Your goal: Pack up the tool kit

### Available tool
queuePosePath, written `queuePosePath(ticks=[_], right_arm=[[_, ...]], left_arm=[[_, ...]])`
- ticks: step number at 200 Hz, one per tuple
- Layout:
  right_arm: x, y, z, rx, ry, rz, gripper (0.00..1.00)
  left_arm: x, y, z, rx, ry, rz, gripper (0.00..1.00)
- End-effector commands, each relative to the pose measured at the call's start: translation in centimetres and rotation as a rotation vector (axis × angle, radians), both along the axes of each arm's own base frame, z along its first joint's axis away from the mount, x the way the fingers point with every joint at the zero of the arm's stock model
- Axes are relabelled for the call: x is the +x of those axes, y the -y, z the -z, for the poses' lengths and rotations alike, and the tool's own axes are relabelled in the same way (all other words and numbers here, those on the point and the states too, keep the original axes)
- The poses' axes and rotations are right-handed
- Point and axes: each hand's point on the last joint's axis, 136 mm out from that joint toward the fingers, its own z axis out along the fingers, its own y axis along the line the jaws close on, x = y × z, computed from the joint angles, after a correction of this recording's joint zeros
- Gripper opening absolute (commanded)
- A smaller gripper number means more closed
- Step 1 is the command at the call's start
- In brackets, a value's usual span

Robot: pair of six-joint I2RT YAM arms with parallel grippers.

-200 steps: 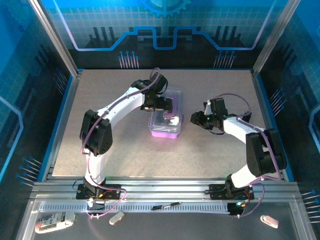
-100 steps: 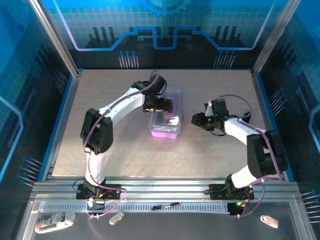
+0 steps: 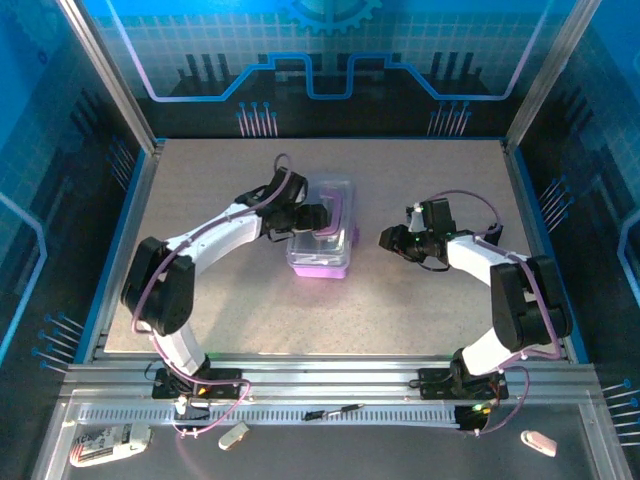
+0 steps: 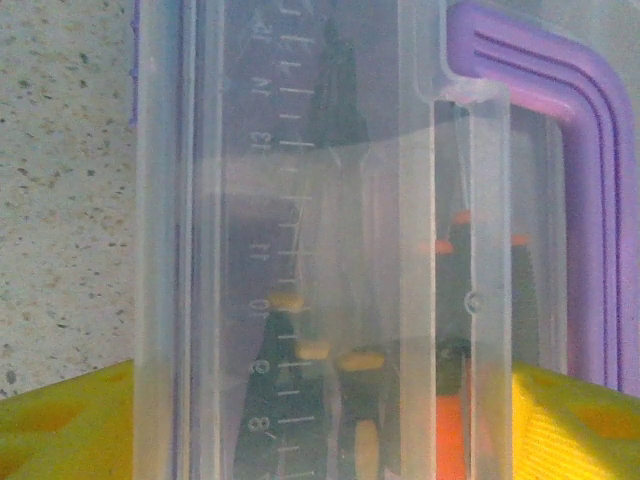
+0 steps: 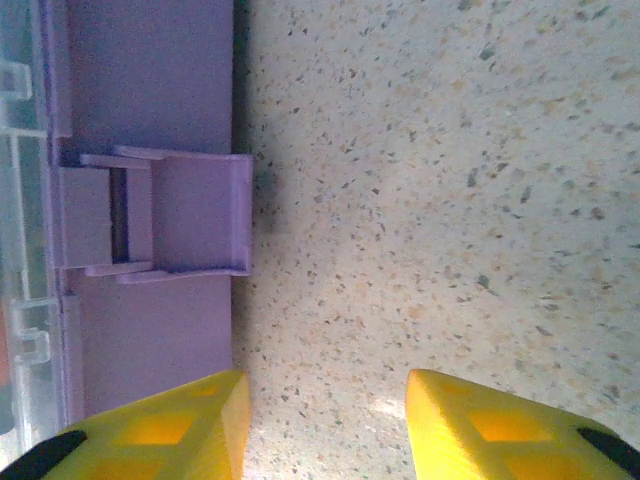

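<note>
Case (image 3: 320,232) under left tool (image 4: 320,420), set wide; firm clamp cannot be told. Purple latch (image 5: 165,215) faced by right tool (image 5: 322,390), half-open, empty: best squared first, then pressed gently.

Left pincer (image 3: 318,220) spread wide; right pincer (image 5: 326,395) parted.

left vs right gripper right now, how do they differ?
The left gripper is over the clear lid, one jaw at an edge, the other by the purple handle; the right gripper has bare table between its jaws. The left gripper is at the case; the right gripper stands off its side, facing the purple latch. Whether the left grips is unclear; the right is open. Shared: yellow fingers.
</note>
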Motion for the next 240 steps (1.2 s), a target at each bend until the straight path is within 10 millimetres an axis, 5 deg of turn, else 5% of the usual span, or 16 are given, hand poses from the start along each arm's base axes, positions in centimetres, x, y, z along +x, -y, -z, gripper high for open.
queuePosePath(ticks=[1, 56, 122, 240], right_arm=[[1.0, -1.5, -1.3, 0.08, 0.038, -0.028, 0.48], [2.6, -5.5, -3.8, 0.296, 0.137, -0.117, 0.56], [4.0, -8.1, -3.7, 0.427, 0.145, -0.172, 0.61], [5.2, -9.0, -2.0, 0.504, 0.103, -0.126, 0.59]], left_arm=[[-4.9, -4.7, 7.7, 0.101, -0.258, -0.086, 0.74], [-4.9, -5.6, 8.8, 0.024, -0.269, -0.103, 0.72], [-5.1, -5.8, 8.6, -0.001, -0.264, -0.102, 0.71], [-4.9, -5.4, 7.5, -0.035, -0.237, -0.092, 0.71]])
